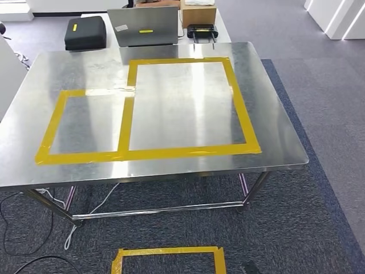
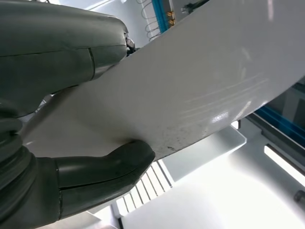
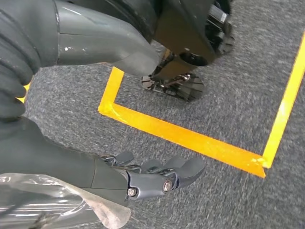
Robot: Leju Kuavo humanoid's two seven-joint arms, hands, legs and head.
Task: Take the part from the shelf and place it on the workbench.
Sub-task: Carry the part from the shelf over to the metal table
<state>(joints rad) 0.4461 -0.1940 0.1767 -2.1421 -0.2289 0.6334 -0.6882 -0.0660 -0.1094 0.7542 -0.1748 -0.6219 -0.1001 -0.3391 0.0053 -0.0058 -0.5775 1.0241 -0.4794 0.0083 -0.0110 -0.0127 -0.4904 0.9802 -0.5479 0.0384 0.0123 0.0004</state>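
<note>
Ahead stands the steel table [image 1: 267,131] with yellow tape outlines, left robot hand [image 2: 68,119] pinching a flat white sheet part [image 2: 201,81], right robot hand [image 3: 107,143] spread over grey carpet floor [image 3: 230,86]

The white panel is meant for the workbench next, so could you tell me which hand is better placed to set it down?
Left: the left hand already grips the white panel; the right hand hangs open over the carpet.

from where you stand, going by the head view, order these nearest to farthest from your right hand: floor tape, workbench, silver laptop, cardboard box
The right hand hangs low over the carpet.
1. floor tape, just below it
2. workbench, ahead
3. silver laptop, past the bench's far edge
4. cardboard box, behind the laptop, to the right
</note>
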